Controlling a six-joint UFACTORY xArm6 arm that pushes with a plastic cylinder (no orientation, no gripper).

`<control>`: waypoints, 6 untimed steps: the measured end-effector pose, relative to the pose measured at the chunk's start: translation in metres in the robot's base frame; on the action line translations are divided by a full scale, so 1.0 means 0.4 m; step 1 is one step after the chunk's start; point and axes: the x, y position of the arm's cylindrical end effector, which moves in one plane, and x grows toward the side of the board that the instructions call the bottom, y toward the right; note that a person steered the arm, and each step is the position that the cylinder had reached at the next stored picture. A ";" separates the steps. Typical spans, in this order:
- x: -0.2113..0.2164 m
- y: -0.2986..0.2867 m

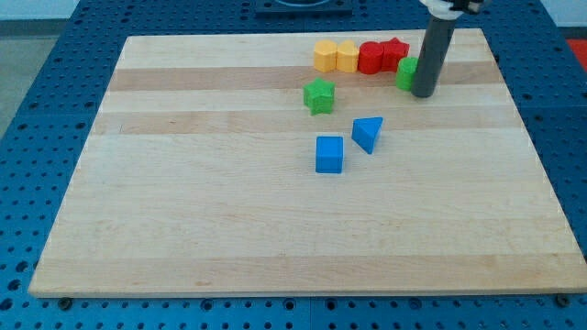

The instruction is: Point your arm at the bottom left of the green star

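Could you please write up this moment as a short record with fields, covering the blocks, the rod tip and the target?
target: green star, alone near the board's middle top
my tip: at the view's right of the star, well apart from it
beside tip: green block, partly hidden by the rod
top row: orange block, yellow block, red block, red star
below star: blue cube, blue wedge
surface: wooden board
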 end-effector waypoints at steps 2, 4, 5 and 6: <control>0.011 -0.009; 0.152 -0.243; 0.152 -0.338; 0.152 -0.435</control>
